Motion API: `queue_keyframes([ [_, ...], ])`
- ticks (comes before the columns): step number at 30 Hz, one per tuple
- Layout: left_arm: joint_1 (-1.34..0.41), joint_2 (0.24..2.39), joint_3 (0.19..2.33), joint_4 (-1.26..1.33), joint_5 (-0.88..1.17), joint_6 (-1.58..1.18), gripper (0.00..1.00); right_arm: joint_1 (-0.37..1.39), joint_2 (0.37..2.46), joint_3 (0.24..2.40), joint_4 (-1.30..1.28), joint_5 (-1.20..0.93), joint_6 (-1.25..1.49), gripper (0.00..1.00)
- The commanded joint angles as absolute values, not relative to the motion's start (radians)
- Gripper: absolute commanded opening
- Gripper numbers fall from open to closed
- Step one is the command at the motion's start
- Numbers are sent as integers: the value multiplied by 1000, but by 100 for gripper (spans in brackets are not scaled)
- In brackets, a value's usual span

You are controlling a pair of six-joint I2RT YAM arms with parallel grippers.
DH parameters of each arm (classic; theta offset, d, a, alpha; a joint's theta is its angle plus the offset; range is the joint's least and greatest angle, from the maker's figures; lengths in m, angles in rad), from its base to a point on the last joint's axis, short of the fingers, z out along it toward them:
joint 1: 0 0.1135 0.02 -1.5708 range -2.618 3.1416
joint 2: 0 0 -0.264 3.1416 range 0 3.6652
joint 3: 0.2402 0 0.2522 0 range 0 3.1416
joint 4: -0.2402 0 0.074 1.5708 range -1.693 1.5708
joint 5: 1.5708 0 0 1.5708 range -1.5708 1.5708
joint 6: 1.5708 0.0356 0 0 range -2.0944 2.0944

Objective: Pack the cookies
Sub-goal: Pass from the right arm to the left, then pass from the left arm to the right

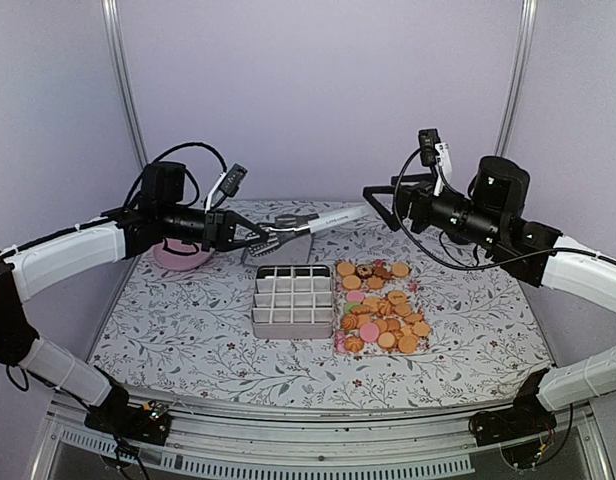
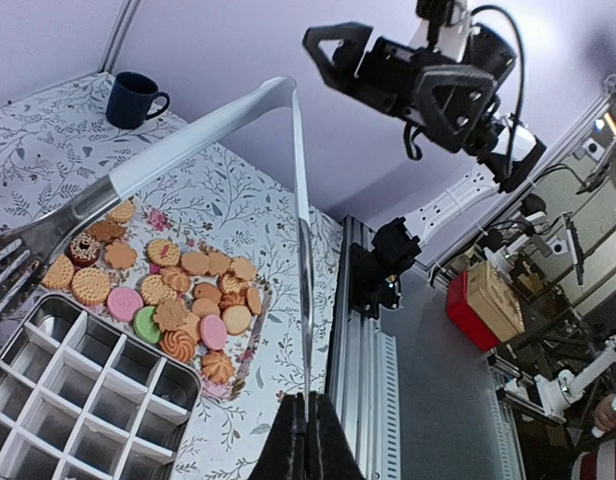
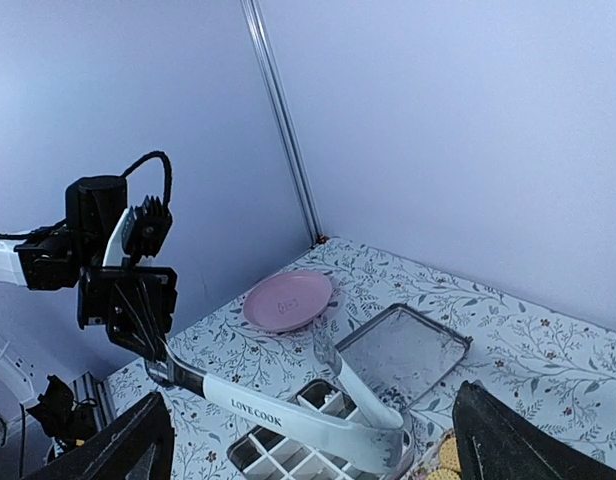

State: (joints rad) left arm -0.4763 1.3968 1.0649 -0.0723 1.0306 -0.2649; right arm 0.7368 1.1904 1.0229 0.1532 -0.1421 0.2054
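Left gripper [image 1: 254, 237] was clamped shut on one arm of the tongs [image 1: 323, 222]; your right gripper [image 1: 380, 205] gaped empty near their hinge; cookies [image 1: 380, 310] lay beside the unfilled divided tray [image 1: 293, 300] — tool-readying, I'd judge — next you needed a hold squeezing both arms.

Your left arm [image 1: 68, 255] and right arm [image 1: 588, 275] match: white shells on the long links, black housings at the joints. A black cable [image 1: 188, 150] loops over the left wrist, and a second cable [image 1: 458, 262] sags beneath the right. The left gripper [image 1: 250, 238] and right gripper [image 1: 380, 205] are black. The left wrist camera [image 1: 231, 182] and the right wrist camera [image 1: 431, 148] both show white trim.
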Motion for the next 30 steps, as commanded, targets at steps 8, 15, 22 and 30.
queue_keyframes([
  [8, -440, 1366, 1023, 198, 1183, -526, 0, 703, 1241, 915, 417, -355, 439, 99],
  [15, -427, 1362, 1019, 225, 1202, -547, 0, 703, 1357, 924, 560, -443, 559, 99],
  [22, -413, 1360, 1019, 238, 1204, -555, 0, 725, 1432, 958, 629, -465, 602, 99],
  [30, -405, 1367, 1017, 244, 1207, -558, 0, 765, 1506, 1001, 678, -459, 599, 99],
])
